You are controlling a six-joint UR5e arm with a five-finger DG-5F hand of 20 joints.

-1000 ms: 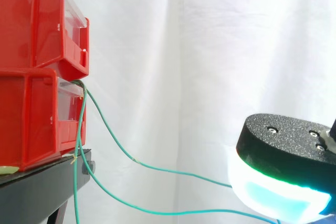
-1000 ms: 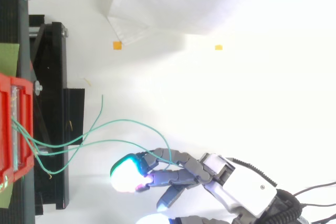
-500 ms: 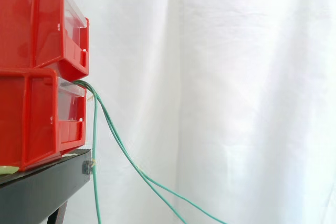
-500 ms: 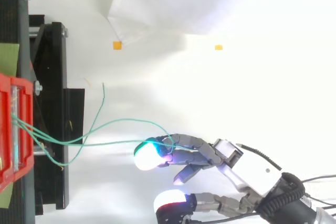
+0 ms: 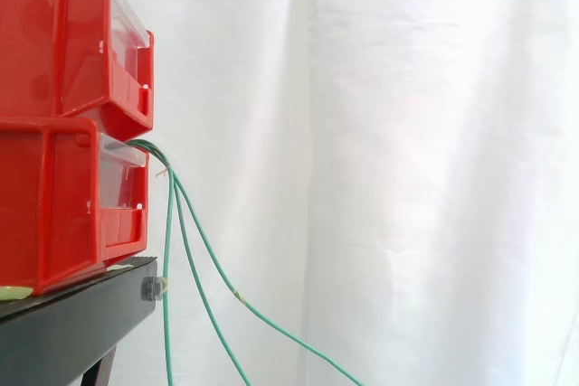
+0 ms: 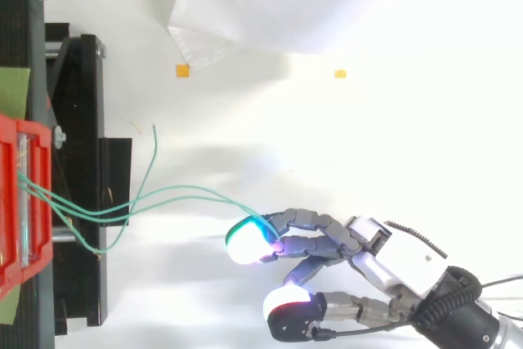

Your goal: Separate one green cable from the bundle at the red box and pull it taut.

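Two red bins are stacked on a black stand at the left. A bundle of thin green cables leaves the gap between the bins and hangs down to the right. From above, the cables run from the red bin across the floor to my hand at the lower right. Two strands meet at the curled fingers, which are not shut on the cable beside a glowing fingertip. The strands sag in slack curves. Another strand lies loose with its end free.
The black stand takes up the left edge in the top view. Two small orange markers lie on the white floor. A white curtain hangs behind the work.
My hand has moved right, away from the bin, with no hold on the cable. It has left the side view, where the strands now hang steeper.
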